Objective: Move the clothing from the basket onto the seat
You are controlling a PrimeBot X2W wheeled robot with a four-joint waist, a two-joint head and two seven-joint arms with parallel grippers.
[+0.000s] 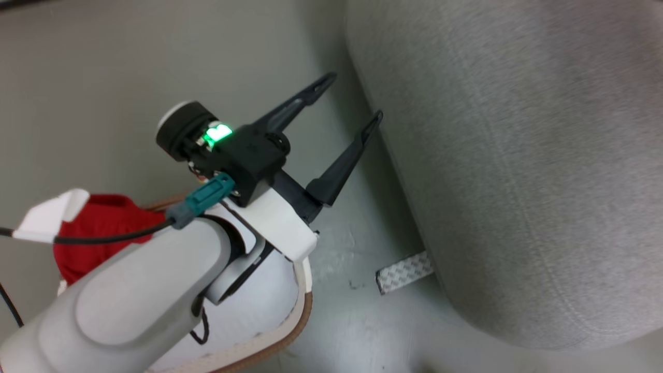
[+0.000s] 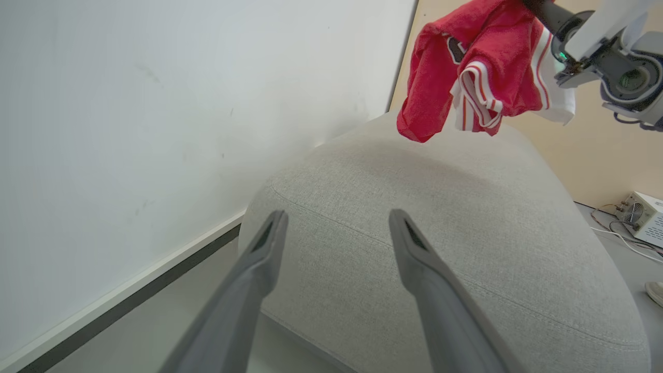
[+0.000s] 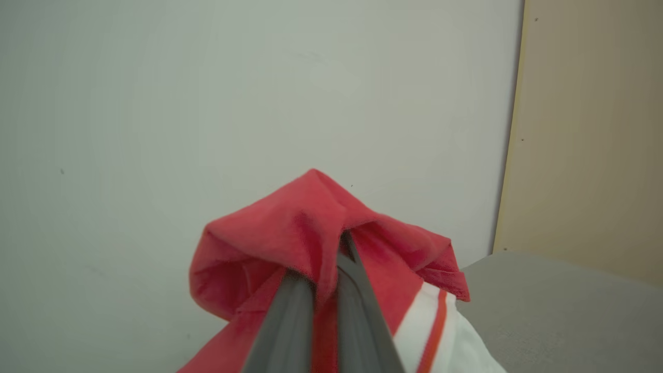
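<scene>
Currently the right hand [image 3: 331, 264] has its two dark fingers pressed together on a bright red fabric garment [image 2: 481, 62] w/ white-striped cuffs and a bit of black-and-white print. In the right wrist view the cloth bunches over the fingertips and drapes down both sides.

In the left wrist view that garment hangs in the air from the right hand, above the far end of the large light grey upholstered sofa [image 2: 445, 248]. Its lowest fold is near the sofa top. It looks clear of the sofa, but the gap is hard to judge.

The left hand [image 1: 355, 96] has its fingers wide apart w/ nothing between them. In the head view it sits over the grey floor [image 1: 103, 77], between basket and sofa, tips pointing toward the sofa's side.

The oval white plastic basket w/ brown rim [image 1: 303, 311] is at lower left of the head view, mostly covered by the pale left forearm. More red clothing [image 1: 98, 233] is bunched at the basket's left part, partly hidden by the forearm.

Misc:
- A patterned tape strip [image 1: 404, 272] lies on the floor, one end at the sofa base.
- A small white box w/ cables [image 2: 645, 217] sits on the floor beside the sofa.
- A white wall [image 2: 155, 129] runs alongside the sofa.
</scene>
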